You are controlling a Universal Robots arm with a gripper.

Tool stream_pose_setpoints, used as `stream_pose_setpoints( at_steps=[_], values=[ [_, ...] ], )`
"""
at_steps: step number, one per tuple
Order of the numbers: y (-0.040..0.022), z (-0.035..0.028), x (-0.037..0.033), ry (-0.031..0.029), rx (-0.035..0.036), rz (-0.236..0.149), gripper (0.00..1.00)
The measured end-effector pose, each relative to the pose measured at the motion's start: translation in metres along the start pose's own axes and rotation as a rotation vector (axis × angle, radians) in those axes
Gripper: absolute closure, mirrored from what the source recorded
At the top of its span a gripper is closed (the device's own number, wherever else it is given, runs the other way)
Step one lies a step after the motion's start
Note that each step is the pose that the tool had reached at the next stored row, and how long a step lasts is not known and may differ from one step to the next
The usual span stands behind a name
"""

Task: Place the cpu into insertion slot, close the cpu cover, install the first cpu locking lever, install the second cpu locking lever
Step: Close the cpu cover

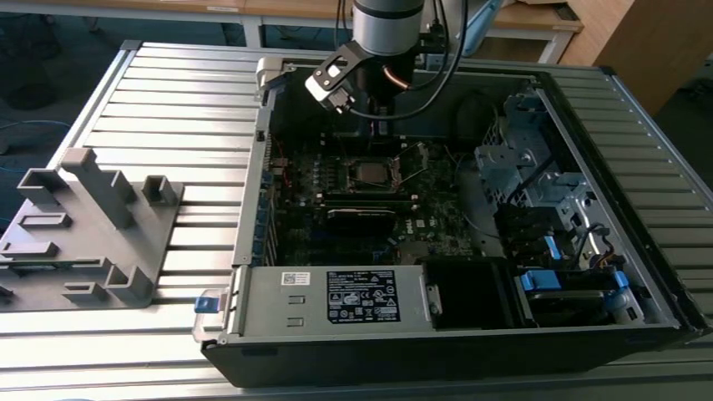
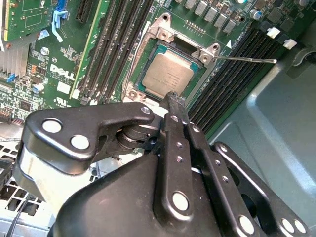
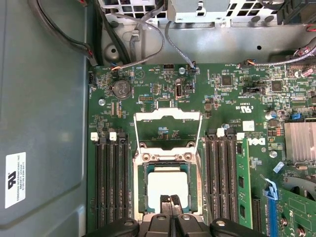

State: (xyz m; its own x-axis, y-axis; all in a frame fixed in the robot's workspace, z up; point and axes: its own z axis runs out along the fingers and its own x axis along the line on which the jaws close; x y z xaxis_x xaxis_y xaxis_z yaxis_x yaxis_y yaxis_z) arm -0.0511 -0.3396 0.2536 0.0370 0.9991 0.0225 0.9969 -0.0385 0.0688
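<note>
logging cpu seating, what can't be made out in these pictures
- First wrist view: the fingers cover one edge of the cpu.
- Second wrist view: the fingers hide one corner of the insertion slot.
- Exterior view: the cpu is too small to judge.

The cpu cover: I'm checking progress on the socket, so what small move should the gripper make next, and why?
Probably draw the gripper back from the cpu and toward the cpu cover. The cpu already lies in the insertion slot, the cover is flipped open beyond it, and the gripper's tips sit just over the chip's edge.
</note>
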Motion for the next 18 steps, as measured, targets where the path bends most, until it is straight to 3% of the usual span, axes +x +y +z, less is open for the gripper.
stream_pose_setpoints(
  at_steps=[18],
  values=[
    [0.0003, -0.0051, 0.0000, -0.0009, 0.0005, 0.000, 0.89]
  ],
)
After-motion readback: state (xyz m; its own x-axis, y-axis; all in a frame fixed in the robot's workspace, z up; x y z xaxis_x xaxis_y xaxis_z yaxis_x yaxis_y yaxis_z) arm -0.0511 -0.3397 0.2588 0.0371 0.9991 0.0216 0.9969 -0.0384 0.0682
